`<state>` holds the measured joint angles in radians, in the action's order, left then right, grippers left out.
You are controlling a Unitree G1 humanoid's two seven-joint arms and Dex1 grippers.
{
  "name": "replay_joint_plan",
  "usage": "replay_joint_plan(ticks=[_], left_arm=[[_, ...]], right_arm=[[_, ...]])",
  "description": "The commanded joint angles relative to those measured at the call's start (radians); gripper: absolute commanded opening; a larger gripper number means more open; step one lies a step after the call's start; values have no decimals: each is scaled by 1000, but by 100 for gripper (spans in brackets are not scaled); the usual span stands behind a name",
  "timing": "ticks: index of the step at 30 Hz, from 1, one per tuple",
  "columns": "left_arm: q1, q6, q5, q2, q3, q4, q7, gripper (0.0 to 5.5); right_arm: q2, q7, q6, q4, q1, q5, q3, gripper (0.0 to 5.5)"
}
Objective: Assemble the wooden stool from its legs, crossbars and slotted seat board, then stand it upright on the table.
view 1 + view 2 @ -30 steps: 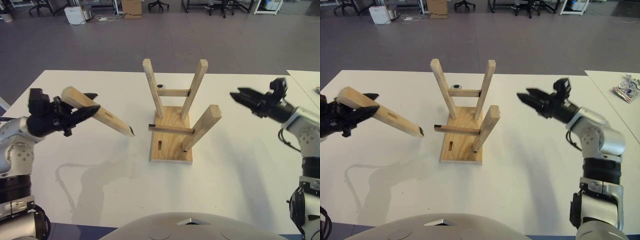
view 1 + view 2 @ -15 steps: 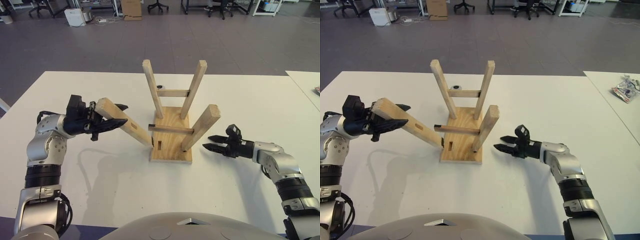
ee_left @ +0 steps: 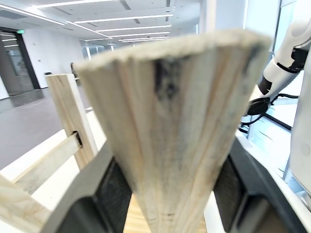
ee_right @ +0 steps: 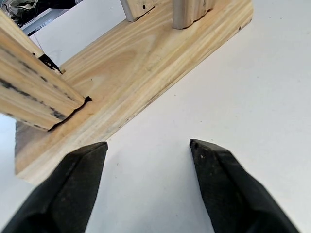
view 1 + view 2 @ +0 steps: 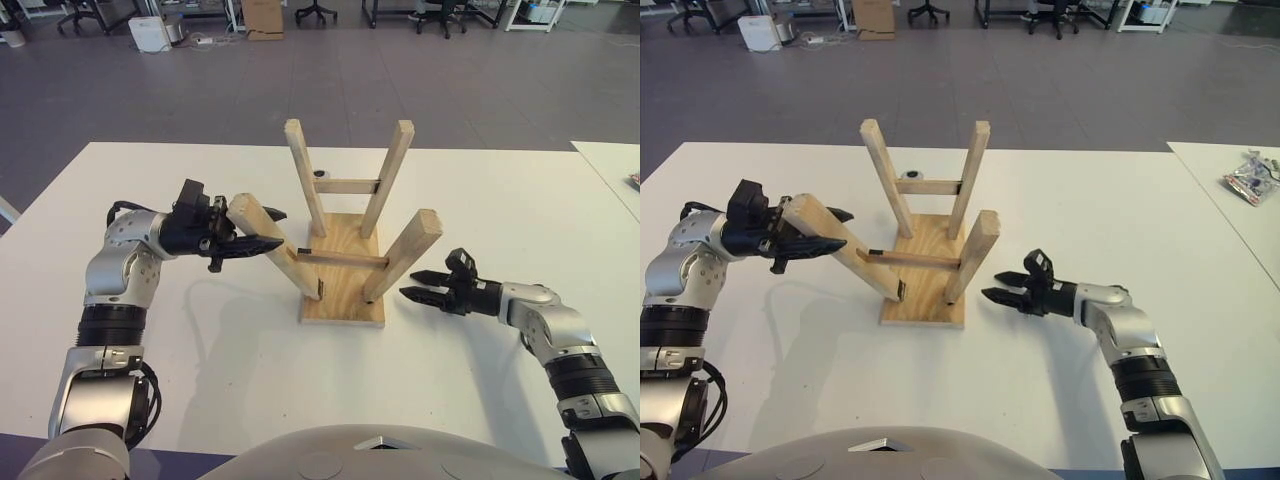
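The pale wooden slotted seat board point(image 5: 350, 300) lies flat mid-way across the white table point(image 5: 480, 200). Three square wooden legs point(image 5: 390, 175) stand up from it, the far two joined by a thin wooden crossbar, the near one with another jutting from it. The left hand point(image 5: 270, 230) is clenched on the upper end of a fourth wooden leg point(image 5: 297, 270), tilted, with its lower end at the board's near left corner by the slot. The right hand point(image 5: 408, 284) is released, fingers spread, low over the table just right of the board, not touching it.

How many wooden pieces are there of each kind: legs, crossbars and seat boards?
Legs: 4, the fourth leg held in the left tool
Crossbars: 2
Seat board: 1
Total: 7
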<state>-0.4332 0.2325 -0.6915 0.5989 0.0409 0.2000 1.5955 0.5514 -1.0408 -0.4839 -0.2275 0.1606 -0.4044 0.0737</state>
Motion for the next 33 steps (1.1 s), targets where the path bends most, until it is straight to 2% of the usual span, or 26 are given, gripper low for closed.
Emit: replay_joint_plan(ticks=[1, 6, 11, 16, 21, 27, 33], left_arm=[[-56, 1, 24, 33, -44, 28, 18, 204], [-56, -51, 58, -4, -56, 52, 9, 204], [40, -95, 105, -20, -51, 11, -58, 203], [148, 85, 96, 4, -86, -131, -203, 203], [134, 213, 102, 4, -145, -121, -271, 203], [214, 180, 137, 10, -191, -171, -311, 203], [343, 122, 200, -8, -238, -258, -446, 203]], right_arm=[[-16, 5, -19, -10, 3, 15, 17, 317], [-25, 8, -12, -2, -4, 16, 21, 317], [-34, 13, -11, 12, -13, 14, 21, 317], [-50, 18, -12, 50, -40, 17, 36, 317], [-62, 15, -15, 64, -30, 22, 53, 317], [-59, 13, -7, 67, -26, 28, 52, 317], [-62, 13, 10, 77, -28, 42, 55, 317]])
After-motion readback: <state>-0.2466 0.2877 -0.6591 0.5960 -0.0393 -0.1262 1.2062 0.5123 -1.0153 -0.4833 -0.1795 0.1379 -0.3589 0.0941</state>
